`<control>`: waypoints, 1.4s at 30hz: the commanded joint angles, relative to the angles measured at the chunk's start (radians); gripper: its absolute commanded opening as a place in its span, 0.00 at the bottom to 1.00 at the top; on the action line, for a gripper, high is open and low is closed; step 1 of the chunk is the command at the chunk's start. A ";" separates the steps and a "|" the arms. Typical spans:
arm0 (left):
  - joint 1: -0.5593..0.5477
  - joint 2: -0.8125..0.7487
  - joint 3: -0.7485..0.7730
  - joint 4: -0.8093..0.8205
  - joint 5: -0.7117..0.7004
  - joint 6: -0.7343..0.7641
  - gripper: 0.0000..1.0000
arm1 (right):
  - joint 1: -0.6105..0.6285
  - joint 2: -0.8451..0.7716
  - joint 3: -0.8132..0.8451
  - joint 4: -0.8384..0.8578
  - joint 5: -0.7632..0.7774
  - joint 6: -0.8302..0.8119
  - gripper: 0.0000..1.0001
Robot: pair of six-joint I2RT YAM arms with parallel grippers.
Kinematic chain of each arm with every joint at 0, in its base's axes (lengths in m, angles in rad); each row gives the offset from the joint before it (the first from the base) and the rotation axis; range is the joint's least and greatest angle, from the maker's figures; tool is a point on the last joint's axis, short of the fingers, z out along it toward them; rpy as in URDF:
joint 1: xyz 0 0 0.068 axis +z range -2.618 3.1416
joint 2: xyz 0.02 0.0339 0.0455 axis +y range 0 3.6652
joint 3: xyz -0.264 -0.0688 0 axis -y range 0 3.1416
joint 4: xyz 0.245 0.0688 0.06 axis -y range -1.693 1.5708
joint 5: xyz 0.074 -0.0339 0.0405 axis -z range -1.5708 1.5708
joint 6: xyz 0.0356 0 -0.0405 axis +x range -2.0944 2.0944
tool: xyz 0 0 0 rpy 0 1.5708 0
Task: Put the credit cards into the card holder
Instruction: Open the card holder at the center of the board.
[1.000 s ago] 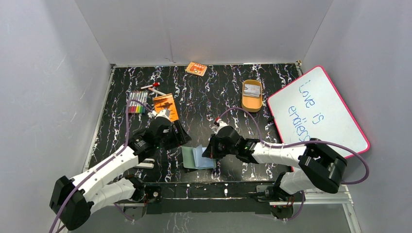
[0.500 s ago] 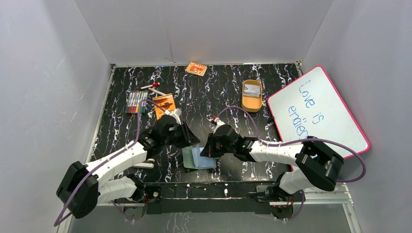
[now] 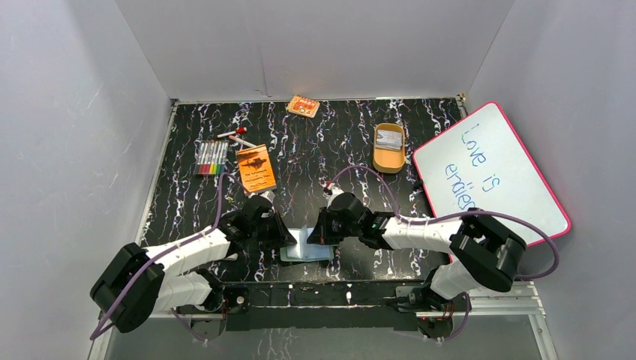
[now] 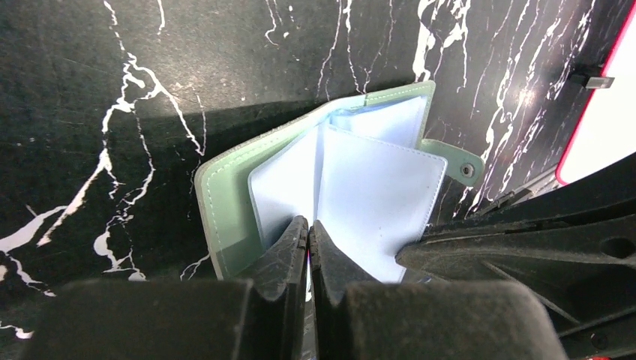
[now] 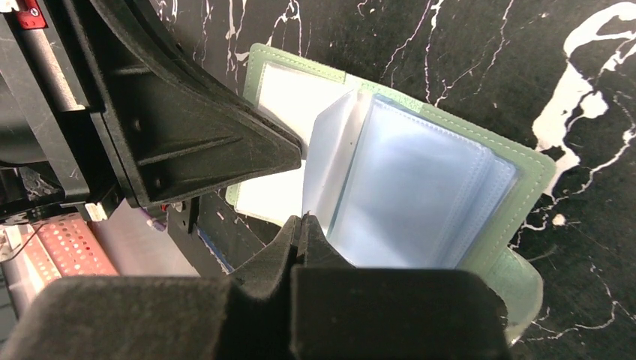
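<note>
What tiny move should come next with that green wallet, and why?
Probably draw the left gripper and right gripper slightly apart: both look shut on sleeves of the open card holder, so that would spread a pocket.

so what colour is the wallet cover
The wallet cover is sage green; it shows best in the left wrist view.

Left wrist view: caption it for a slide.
Left gripper shut on a blue sleeve of the open sage-green card holder on the black marbled table.
</note>
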State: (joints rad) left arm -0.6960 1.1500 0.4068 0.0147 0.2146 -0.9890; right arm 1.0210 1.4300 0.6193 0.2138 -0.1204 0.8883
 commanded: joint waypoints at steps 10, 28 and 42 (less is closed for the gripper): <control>-0.002 -0.002 0.032 -0.141 -0.133 0.010 0.00 | 0.001 0.054 0.058 0.143 -0.110 -0.027 0.34; -0.002 -0.062 0.073 -0.243 -0.240 0.008 0.03 | 0.015 0.177 0.112 0.193 -0.208 -0.062 0.48; -0.002 -0.266 0.141 -0.355 -0.344 0.006 0.12 | 0.016 0.131 0.103 0.112 -0.131 -0.082 0.48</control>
State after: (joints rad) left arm -0.6960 0.9615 0.5037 -0.3241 -0.1017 -0.9916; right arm 1.0321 1.6169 0.6979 0.3466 -0.2924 0.8337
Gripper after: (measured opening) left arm 0.100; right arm 0.479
